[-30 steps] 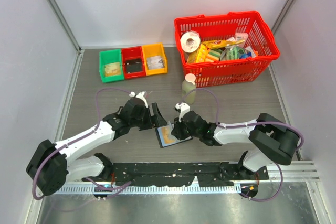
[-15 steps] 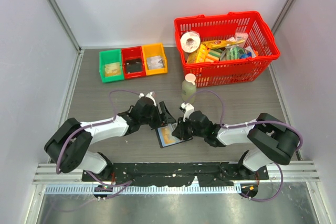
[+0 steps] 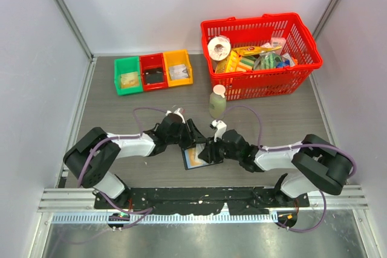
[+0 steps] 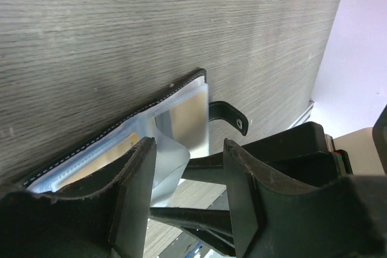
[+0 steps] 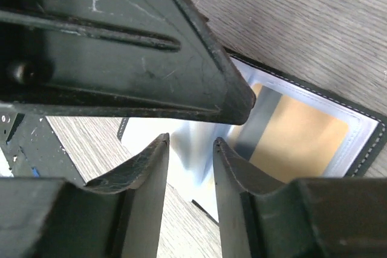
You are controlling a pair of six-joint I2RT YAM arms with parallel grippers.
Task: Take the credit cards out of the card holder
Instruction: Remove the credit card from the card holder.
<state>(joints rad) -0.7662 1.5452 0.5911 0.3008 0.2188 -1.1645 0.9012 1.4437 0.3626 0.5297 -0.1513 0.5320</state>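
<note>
Top view: the card holder lies open on the tabletop, close to the middle of the near edge, with its pale inner face up. The left hand sits at the far edge of the card holder and the right hand at its right edge. The two hands are just beside each other. A red basket occupies the far right corner, and a small bottle stands upright between the basket and the hands. Left wrist view: the left hand has its fingers about half open and a clear sleeve page between them. The left finger overlaps the clear sleeve of the card holder. A yellow-orange credit card shows inside a sleeve, and the clasp strap curves out from the edge of the holder. Right wrist view: the right hand has its fingers separated by only a narrow gap. A pale sleeve page fills that gap. Whether the pads press on it cannot be determined. A left-hand finger crosses the upper part of the view, above the card holder, which keeps an orange card in its pocket.
</note>
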